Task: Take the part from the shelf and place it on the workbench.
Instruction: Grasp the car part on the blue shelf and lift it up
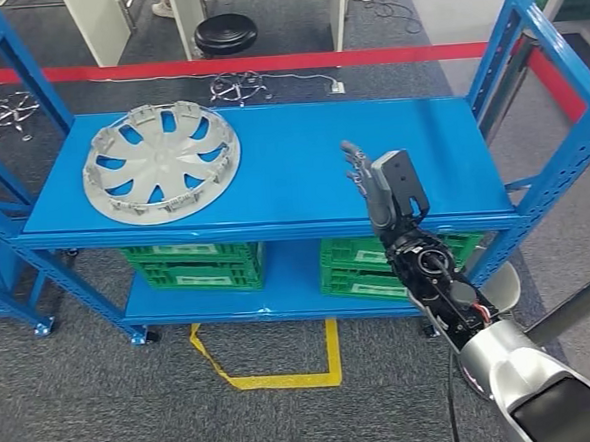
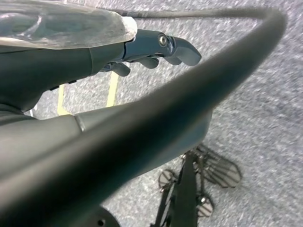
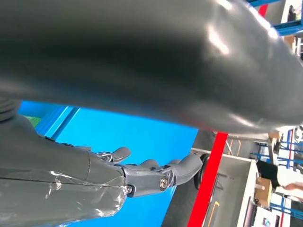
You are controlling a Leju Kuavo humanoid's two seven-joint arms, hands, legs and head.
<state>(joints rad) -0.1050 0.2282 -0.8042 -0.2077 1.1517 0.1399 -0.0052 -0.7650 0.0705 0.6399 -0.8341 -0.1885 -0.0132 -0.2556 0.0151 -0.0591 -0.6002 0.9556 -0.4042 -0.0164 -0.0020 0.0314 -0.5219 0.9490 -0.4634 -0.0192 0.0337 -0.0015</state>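
Right hand's fingers (image 1: 355, 163) well apart from hubcap (image 1: 161, 160)

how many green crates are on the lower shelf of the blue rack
4. Two stacked green crates sit on the lower shelf toward the left, below the hubcap. The other two green crates, also stacked, sit toward the right, partly behind the right hand. More could be hidden behind the arm.

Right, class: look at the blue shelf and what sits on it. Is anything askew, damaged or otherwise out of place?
Nothing stands out. The silver wheel cover lies flat on the left of the shelf's top board, whole as far as can be seen. The green crates sit squarely below. The right hand is raised over the board's right part, holding nothing.
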